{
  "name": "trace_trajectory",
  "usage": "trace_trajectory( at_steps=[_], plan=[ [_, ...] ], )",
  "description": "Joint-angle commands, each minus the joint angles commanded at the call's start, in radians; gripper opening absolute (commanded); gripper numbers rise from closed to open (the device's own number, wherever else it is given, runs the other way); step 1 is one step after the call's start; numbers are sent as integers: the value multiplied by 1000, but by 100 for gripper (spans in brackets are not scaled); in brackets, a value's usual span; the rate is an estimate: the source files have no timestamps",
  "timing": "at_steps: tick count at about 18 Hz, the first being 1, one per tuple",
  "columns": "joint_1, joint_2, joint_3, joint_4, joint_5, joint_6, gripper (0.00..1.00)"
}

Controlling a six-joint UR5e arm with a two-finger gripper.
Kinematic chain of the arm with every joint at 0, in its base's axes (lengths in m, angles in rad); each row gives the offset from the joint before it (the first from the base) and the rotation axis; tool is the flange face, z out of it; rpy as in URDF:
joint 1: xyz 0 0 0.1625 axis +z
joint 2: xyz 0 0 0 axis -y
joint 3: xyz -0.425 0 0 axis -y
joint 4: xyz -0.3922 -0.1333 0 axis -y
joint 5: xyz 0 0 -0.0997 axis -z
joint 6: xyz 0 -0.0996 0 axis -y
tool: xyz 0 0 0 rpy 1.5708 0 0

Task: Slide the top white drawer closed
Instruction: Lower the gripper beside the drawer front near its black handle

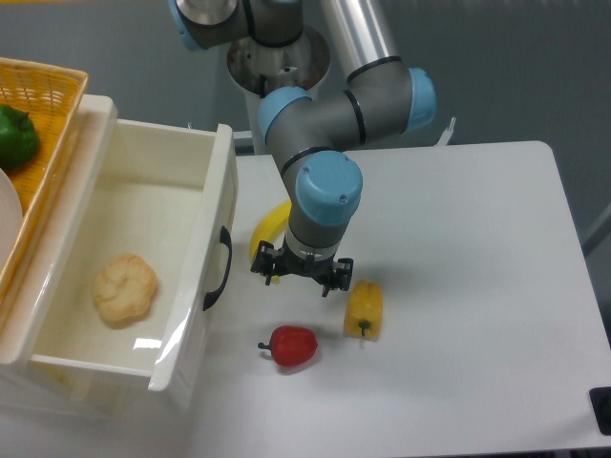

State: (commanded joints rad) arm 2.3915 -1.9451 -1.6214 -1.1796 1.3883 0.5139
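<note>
The top white drawer (pixel 196 286) stands pulled far out of the cabinet at the left, its curved black handle (pixel 221 269) facing right. A pale bread roll (pixel 125 287) lies inside it. My gripper (pixel 299 274) hangs over the table a short way right of the handle, fingers spread open with nothing between them, apart from the drawer front.
A banana (pixel 268 233) lies partly under the gripper. A yellow pepper (pixel 363 308) and a red pepper (pixel 291 345) lie on the white table (pixel 458 286) just right of and below the gripper. A wicker basket (pixel 38 105) with a green pepper (pixel 15 135) tops the cabinet.
</note>
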Motion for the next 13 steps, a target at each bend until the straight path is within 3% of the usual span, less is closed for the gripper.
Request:
trace_trajectory(
  at_steps=[13],
  plan=[
    [-26,-15,23,0,-9,-2,100]
  ],
)
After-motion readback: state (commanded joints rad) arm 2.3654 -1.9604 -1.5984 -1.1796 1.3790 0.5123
